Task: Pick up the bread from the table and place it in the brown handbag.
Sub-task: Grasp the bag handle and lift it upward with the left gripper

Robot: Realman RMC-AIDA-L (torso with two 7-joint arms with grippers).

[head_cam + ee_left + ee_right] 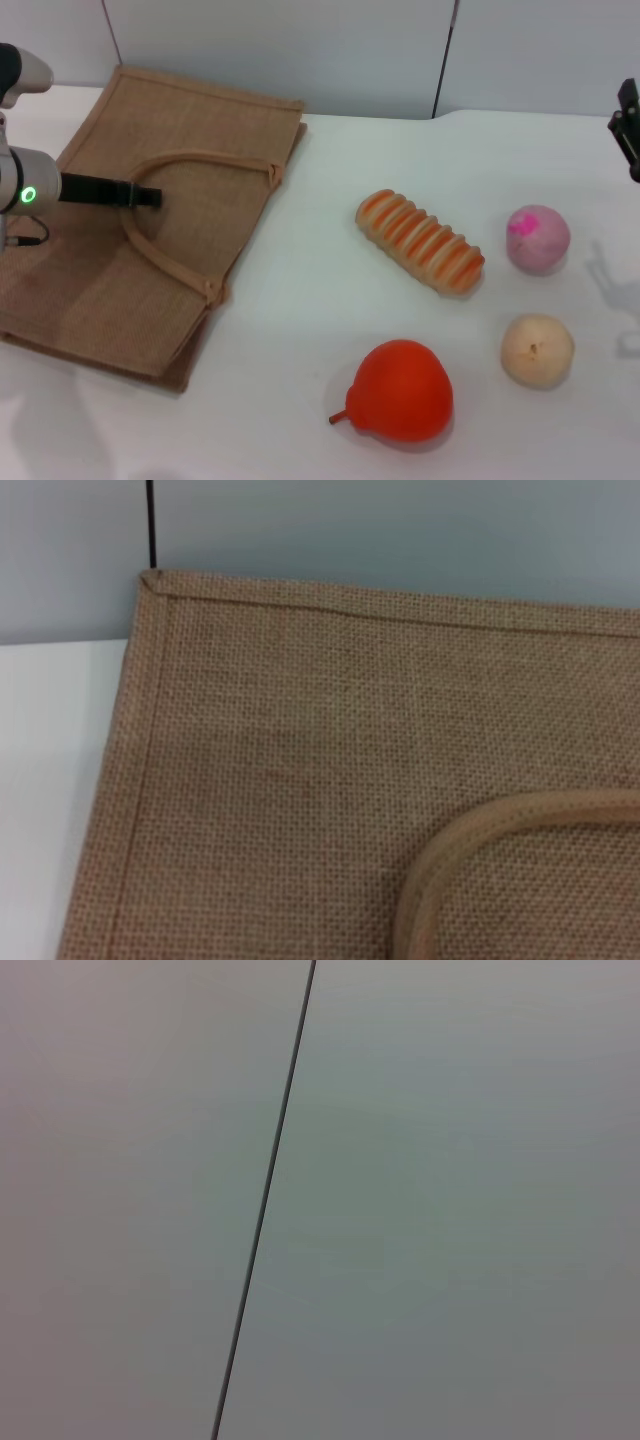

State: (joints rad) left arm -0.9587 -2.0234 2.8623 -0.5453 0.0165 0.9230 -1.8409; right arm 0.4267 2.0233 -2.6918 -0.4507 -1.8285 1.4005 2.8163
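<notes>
The bread [420, 241], an orange loaf with cream stripes, lies on the white table [320, 300] right of centre. The brown handbag [110, 290] lies flat at the left with its looped handles [165, 255] on top. My left gripper [145, 195] hovers low over the bag at the upper loop of the handle. The left wrist view shows the bag's woven cloth [300, 750] and a bend of the handle [470, 840]. My right gripper [628, 128] is raised at the far right edge, away from the bread. The right wrist view shows only the wall.
A red pear-shaped fruit [402, 391] lies at the front centre. A pink ball [538, 238] and a beige ball [537, 350] lie right of the bread. A grey panelled wall [380, 50] stands behind the table.
</notes>
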